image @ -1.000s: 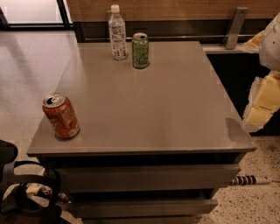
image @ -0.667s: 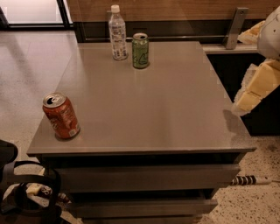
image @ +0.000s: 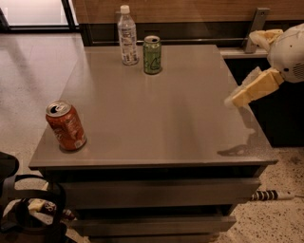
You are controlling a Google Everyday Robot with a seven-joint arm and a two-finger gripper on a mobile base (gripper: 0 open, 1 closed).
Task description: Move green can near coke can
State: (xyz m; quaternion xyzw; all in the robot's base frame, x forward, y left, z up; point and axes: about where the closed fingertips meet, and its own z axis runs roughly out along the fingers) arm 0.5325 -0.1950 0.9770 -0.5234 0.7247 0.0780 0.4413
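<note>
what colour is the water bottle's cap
White cap, camera view; gripper above right edge of table.

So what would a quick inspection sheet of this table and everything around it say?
Surface: grey tabletop above drawers.
Job's things: green can upright at the far edge; coke can upright near the front left corner, well apart from it.
Clutter: clear water bottle just left of the green can.
Grippers: gripper hovers over the table's right edge, touching neither can.
Cables: dark gear with looped straps on the floor, lower left.
Surroundings: speckled floor; wood-panelled wall behind.
</note>
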